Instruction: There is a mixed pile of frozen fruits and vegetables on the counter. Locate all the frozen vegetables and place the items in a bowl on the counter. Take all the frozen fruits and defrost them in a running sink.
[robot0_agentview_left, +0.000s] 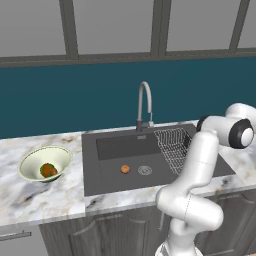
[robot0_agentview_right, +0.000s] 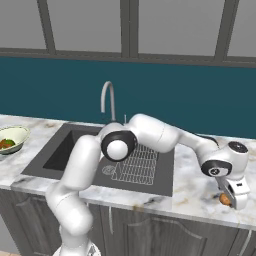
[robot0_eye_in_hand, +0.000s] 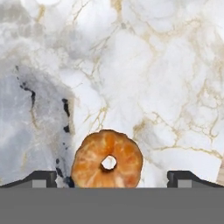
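One frozen fruit, a round orange piece (robot0_eye_in_hand: 107, 158) with a hole in its middle, lies on the white marble counter (robot0_eye_in_hand: 144, 70). My gripper (robot0_eye_in_hand: 113, 178) is low over it and open, a fingertip (robot0_eye_in_hand: 43, 178) wide on each side of it without touching. From the right base the same fruit (robot0_agentview_right: 224, 199) and gripper (robot0_agentview_right: 228, 198) show right of the sink (robot0_agentview_right: 65, 150), near the counter's front edge. A second orange fruit (robot0_agentview_left: 125, 169) rests in the sink (robot0_agentview_left: 105, 175) beside the drain (robot0_agentview_left: 144, 170). The bowl (robot0_agentview_left: 30, 161) on the left counter holds the green and brown-orange frozen vegetables (robot0_agentview_left: 48, 170).
A curved silver faucet (robot0_agentview_left: 145, 102) rises behind the basin and a wire rack (robot0_agentview_left: 172, 147) fills its right side. My arm stretches over the rack to the right counter (robot0_agentview_right: 200, 192). A teal wall runs behind the counter.
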